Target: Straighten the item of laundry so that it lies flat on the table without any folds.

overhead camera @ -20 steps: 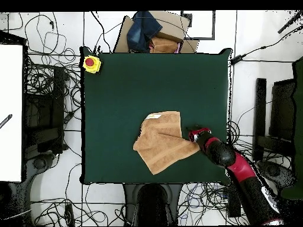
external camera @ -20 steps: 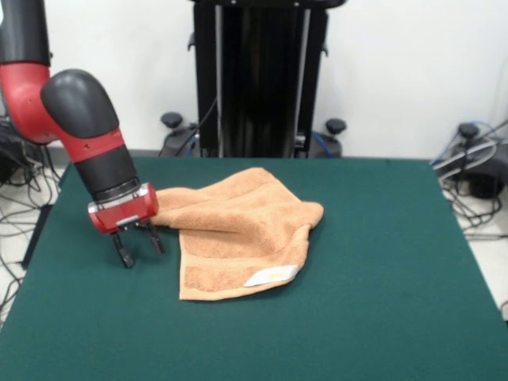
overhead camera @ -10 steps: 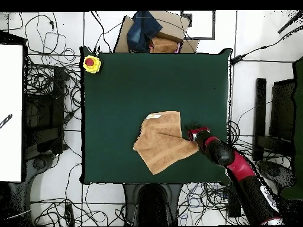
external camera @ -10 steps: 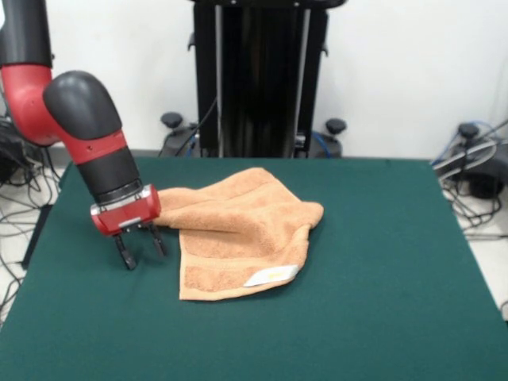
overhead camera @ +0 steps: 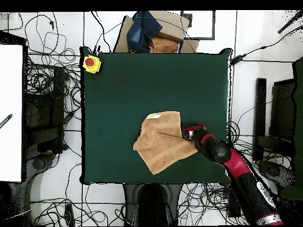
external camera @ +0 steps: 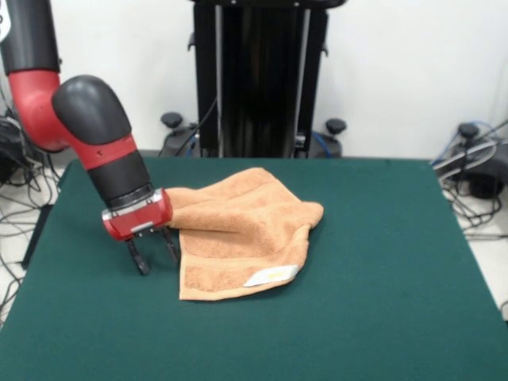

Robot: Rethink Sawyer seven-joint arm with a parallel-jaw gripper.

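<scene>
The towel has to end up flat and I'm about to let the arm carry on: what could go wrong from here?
1. The open pincer stands low on the table right at the towel edge; it might close on several layers of the fold and drag the bundle instead of opening it.
2. Its fingertips look very close to the green cover, so they could snag the cover.
3. A sideways pull may slide the towel without unfolding the doubled upper part.

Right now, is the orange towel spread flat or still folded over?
Folded. The towel lies doubled on the green table, an upper layer draped over the lower one, whose white label shows.
</scene>
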